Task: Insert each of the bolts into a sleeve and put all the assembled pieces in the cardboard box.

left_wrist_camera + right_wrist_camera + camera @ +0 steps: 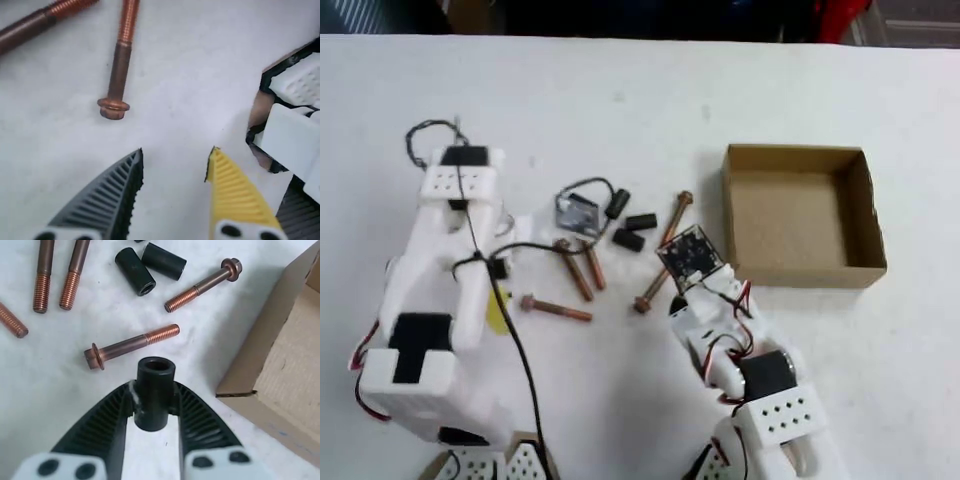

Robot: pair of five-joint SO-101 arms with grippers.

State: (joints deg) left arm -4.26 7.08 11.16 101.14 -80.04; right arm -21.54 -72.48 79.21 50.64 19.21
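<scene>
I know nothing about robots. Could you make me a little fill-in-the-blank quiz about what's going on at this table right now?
1. The right arm's jaws are shut on a ____ sleeve.
2. The left arm's jaws stand ____, gripping nothing, with a copper-coloured bolt lying just beyond them.
3. The cardboard box is ____ inside.

Missing words: black; open; empty.

We see a white worktop (620,90): five copper bolts (555,309) lying loose, a few black sleeves (628,240) among them, open cardboard box (806,274) near the group.
</scene>
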